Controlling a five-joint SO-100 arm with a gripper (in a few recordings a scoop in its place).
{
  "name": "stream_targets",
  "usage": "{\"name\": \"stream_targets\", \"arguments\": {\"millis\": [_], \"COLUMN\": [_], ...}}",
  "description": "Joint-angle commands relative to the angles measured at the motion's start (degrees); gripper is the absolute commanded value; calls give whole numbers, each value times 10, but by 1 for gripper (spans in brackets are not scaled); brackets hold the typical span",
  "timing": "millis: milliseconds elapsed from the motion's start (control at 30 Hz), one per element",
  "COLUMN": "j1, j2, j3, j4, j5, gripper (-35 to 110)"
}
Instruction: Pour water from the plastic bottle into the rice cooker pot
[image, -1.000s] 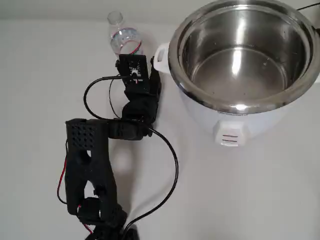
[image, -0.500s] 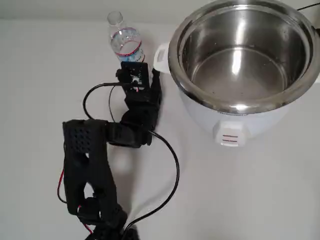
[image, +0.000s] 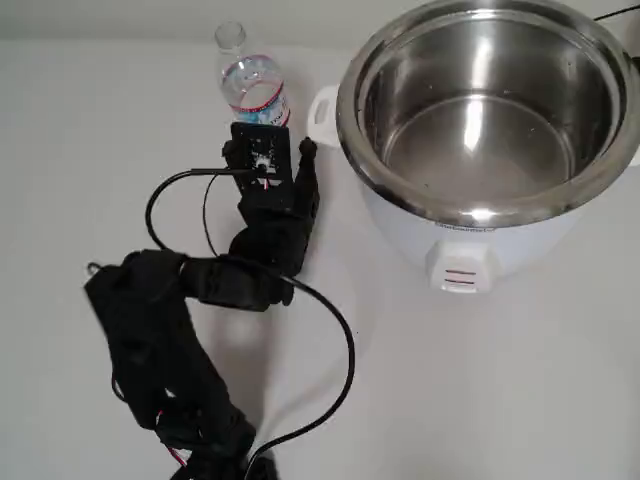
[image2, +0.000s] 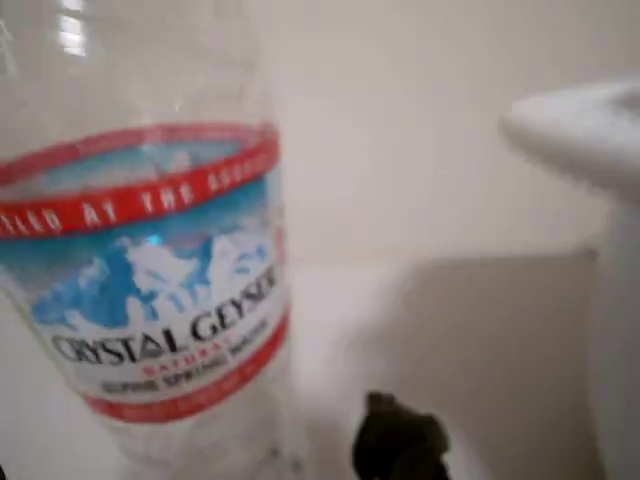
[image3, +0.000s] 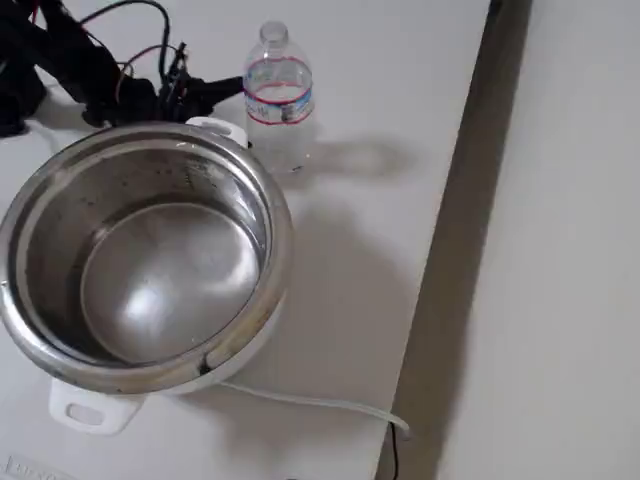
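Plastic bottle (image: 251, 82) upright just beyond end effector (image: 272, 140)

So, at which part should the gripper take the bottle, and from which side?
Probably at the label band of the bottle, from the side facing the robot, where the gripper already is. The bottle stands upright and the body there is round and straight, so the fingers can close level around it. The neck is narrower and near the open mouth.

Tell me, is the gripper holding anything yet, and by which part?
Nothing is held, as far as I can tell. The gripper sits just short of the bottle, level with its label; the bottle stands upright on the table.
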Motion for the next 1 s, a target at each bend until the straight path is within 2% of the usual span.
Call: {"name": "stream_targets", "arguments": {"millis": [0,167,333,600,767,967], "j1": [9,11,23,64,77,71], "j2": [111,223,396,736,896,1070], "j3": [41,107,170,185,185,179], "j4": [25,92,243,670,881,1121], "j5": [10,25,72,249,362,493], "gripper": [45,45,44,43,41,30]}}
